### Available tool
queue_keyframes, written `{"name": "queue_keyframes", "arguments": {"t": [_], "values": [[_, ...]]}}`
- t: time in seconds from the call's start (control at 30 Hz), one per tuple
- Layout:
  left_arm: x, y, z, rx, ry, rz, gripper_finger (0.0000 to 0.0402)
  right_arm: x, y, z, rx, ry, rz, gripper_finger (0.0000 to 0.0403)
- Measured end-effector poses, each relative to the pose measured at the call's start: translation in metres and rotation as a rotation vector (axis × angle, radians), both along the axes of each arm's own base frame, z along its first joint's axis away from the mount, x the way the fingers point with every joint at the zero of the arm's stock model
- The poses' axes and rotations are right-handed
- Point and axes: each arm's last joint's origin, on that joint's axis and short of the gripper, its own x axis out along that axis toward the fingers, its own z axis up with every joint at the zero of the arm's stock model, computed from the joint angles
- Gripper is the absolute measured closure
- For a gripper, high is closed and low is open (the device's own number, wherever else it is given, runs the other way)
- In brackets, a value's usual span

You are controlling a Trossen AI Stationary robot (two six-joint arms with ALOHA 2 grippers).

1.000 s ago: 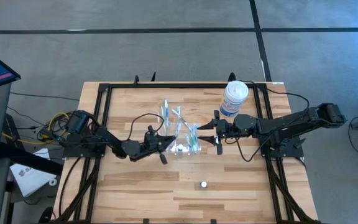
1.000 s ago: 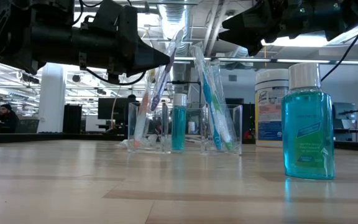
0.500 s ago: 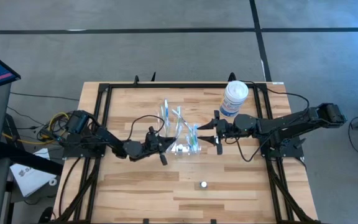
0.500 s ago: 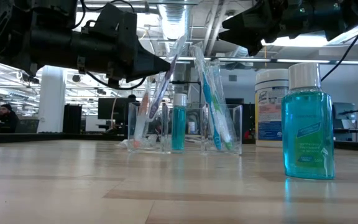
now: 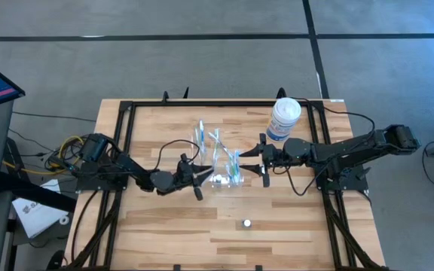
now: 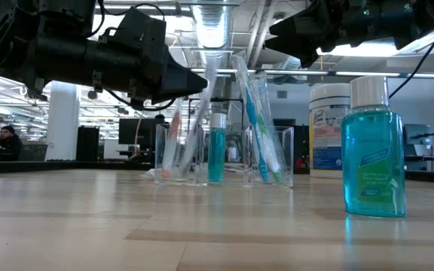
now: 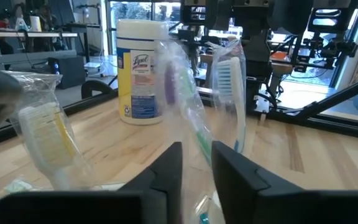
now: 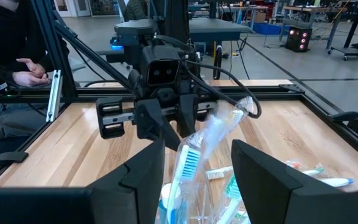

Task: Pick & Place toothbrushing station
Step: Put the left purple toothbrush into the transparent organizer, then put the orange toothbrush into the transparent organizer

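The toothbrushing station (image 5: 222, 172) stands mid-table: a clear plastic holder (image 6: 270, 154) with several wrapped white-and-blue toothbrushes (image 5: 200, 135) leaning in it, and a blue-filled clear tube (image 6: 217, 147) upright between its compartments. My left gripper (image 5: 204, 175) reaches in level from the table's left and is opening around one wrapped toothbrush (image 7: 185, 93). My right gripper (image 5: 249, 156) is open on the holder's right. Its fingers stand on either side of the toothbrush heads (image 8: 188, 163). I cannot tell whether they touch. My left gripper is letting go of a clear-wrapped toothbrush between its two fingers, on the handle below the head (image 7: 196, 142). The fingers come level from the table's left and lie across it. The toothbrush stands steeply tilted, its lower end down in the clear holder (image 6: 179, 154).
A large white tub with a blue label (image 5: 285, 119) stands at the far right, behind my right arm. A blue mouthwash bottle with a white cap (image 6: 374, 150) stands near the front edge, also in the high view (image 5: 246, 223). A black frame (image 5: 123, 143) borders the table.
In the low view my left gripper has tipped slightly down. The wrapped toothbrush at its fingertips has swung from a rightward-rising lean to more upright, its foot staying in the holder. My right gripper has kept still.
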Motion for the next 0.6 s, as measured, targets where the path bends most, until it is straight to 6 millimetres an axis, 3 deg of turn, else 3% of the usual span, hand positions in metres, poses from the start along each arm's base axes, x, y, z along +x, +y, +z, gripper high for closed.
{"name": "queue_keyframes", "arguments": {"t": [0.37,0.6], "values": [[-0.001,-0.002,0.001,-0.002,-0.004,-0.01,0.0288,0.0,0.0,0.0,0.0,0.002,0.0,0.0226],[-0.008,-0.006,0.019,0.011,-0.051,-0.027,0.0288,0.0,0.0,-0.001,0.0,0.006,0.0,0.0226]]}}
